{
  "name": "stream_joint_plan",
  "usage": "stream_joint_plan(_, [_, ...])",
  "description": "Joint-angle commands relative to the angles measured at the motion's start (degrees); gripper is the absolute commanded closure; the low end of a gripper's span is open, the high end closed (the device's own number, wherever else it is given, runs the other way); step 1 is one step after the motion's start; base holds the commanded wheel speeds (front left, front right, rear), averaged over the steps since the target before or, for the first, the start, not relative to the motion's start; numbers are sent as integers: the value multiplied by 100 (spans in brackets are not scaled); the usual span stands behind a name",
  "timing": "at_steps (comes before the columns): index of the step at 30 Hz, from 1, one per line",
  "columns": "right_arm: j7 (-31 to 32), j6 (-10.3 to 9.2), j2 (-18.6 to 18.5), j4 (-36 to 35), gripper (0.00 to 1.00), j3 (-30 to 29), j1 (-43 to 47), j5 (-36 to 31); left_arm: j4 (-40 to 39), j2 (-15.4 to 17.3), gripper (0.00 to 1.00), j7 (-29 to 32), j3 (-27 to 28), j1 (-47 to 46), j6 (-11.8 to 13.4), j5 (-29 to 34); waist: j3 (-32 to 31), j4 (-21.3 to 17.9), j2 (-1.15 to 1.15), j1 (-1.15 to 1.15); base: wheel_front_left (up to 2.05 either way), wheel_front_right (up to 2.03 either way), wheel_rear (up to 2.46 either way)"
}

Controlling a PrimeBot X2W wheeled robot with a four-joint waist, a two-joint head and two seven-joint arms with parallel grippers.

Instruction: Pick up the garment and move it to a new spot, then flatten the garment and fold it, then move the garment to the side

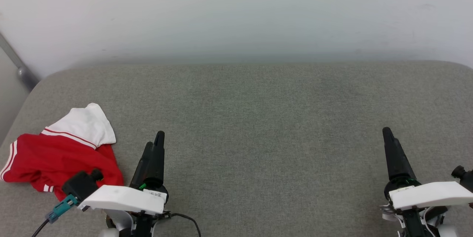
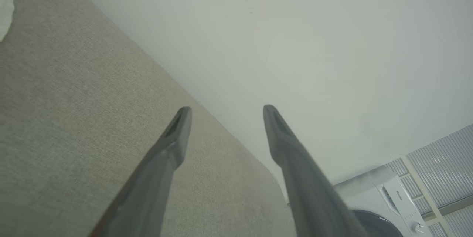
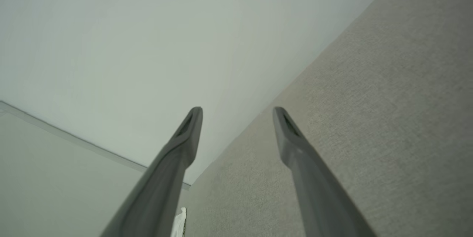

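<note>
Head view — the garment [image 1: 55,155] is seen bunched at far left on the grey surface [image 1: 258,118]; left gripper [image 2: 227,108] and right gripper [image 3: 238,109] are held spread wide — empty.

A broad grey fabric surface [image 1: 258,137] spreads open across the centre and right of the head view, giving free passage. A crumpled red-and-white garment [image 1: 55,155] occupies the lower left. A pale wall [image 1: 236,15] closes off the top, and a grey metal bar [image 1: 16,65] slants along the upper left edge.
</note>
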State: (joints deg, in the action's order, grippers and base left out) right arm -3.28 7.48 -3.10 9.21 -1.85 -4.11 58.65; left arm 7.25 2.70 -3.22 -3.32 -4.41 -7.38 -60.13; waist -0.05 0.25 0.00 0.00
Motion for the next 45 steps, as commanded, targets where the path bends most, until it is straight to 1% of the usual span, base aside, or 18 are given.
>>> stream_joint_plan(1, [-63, 1, -32, -102, 0, 28, -23, -357, -104, 21, 0, -64, -32, -30, -13, 322, -4, 4, 0, 0, 0, 0, 0])
stream_joint_plan(6, [-157, 2, -38, -90, 0, 68, 0, -1169, -74, 25, 0, -160, -53, 5, -14, 1013, -15, 19, 0, 0, 0, 0, 0])
stream_joint_plan(14, [-158, 2, -9, -71, 0, 14, 50, -2245, -19, 30, 0, -301, -106, 42, 10, 1980, -45, 35, 0, 0, 0, 0, 0])
stream_joint_plan(15, [-158, 2, -9, -71, 0, 14, 50, -2245, -19, 30, 0, -301, -106, 42, 10, 1980, -45, 35, 0, 0, 0, 0, 0])
stream_joint_plan(21, [-82, 2, 7, -110, 0, 0, 88, -2898, 43, 44, 0, -403, -185, 46, 84, 2571, -64, 36, 0, 0, 0, 0, 0])
stream_joint_plan(29, [-36, 2, 18, -224, 0, 40, 117, -3592, 98, 73, 0, -528, -292, 8, 160, 3166, -66, 34, 0, 0, 0, 0, 0])
stream_joint_plan(45, [-8, 1, 21, -368, 0, 40, 239, -4546, 132, 170, 0, -759, -465, -41, 409, 4169, -83, 35, 0, 0, 0, 0, 0])
